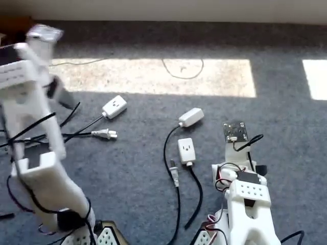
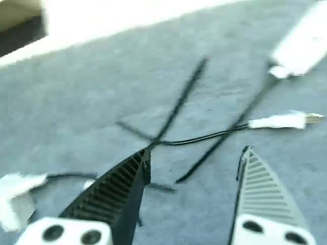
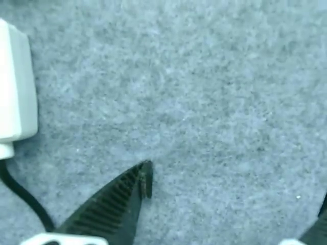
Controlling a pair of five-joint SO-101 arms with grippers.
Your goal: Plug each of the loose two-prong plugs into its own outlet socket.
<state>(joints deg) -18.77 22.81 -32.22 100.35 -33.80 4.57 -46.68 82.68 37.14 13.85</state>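
Note:
On the grey carpet a white two-prong plug (image 1: 104, 133) lies beside a white outlet socket (image 1: 114, 106) at the left. Near the middle are a second white socket (image 1: 186, 150), a white block (image 1: 191, 117) on a black cord and a grey plug (image 1: 174, 173). My left gripper (image 2: 195, 152) hangs open above crossing black cords, short of the white plug (image 2: 283, 121) and the socket (image 2: 301, 48). My right gripper (image 3: 235, 186) is open just over bare carpet, the middle socket (image 3: 15, 87) off to one side.
Black cords (image 1: 179, 204) trail across the carpet toward the front edge. The left arm (image 1: 30, 117) stands tall at the left, the right arm (image 1: 245, 194) low at the front right. A thin wire (image 1: 182, 69) loops on the sunlit strip at the back.

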